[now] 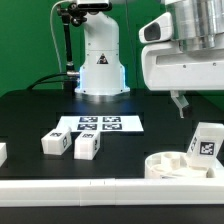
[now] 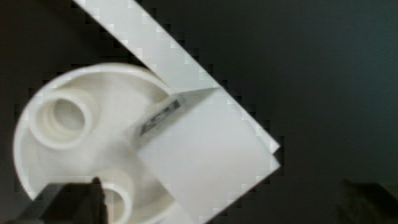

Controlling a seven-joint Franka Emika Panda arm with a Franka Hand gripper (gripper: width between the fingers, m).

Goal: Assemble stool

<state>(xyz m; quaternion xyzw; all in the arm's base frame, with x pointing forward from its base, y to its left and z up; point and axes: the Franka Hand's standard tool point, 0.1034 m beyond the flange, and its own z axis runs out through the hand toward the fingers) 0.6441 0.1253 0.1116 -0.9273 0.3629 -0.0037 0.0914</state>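
Observation:
The round white seat (image 1: pixel 176 166) lies at the exterior view's front right, with round sockets in its upper face. A white leg block (image 1: pixel 207 140) with a marker tag stands at its right side. Two more leg blocks (image 1: pixel 53 143) (image 1: pixel 87 147) lie left of centre, and part of another (image 1: pixel 2 152) shows at the left edge. My gripper (image 1: pixel 181 104) hangs above the seat, touching nothing. In the wrist view the seat (image 2: pixel 68 120) and the tagged leg block (image 2: pixel 210 150) lie below the gripper (image 2: pixel 214 205), which is open and empty. One dark finger (image 2: pixel 68 200) shows clearly.
The marker board (image 1: pixel 100 124) lies on the black table in front of the arm's base (image 1: pixel 100 70). A long white rail (image 1: pixel 90 190) runs along the front edge; it also shows in the wrist view (image 2: pixel 146 40) next to the seat.

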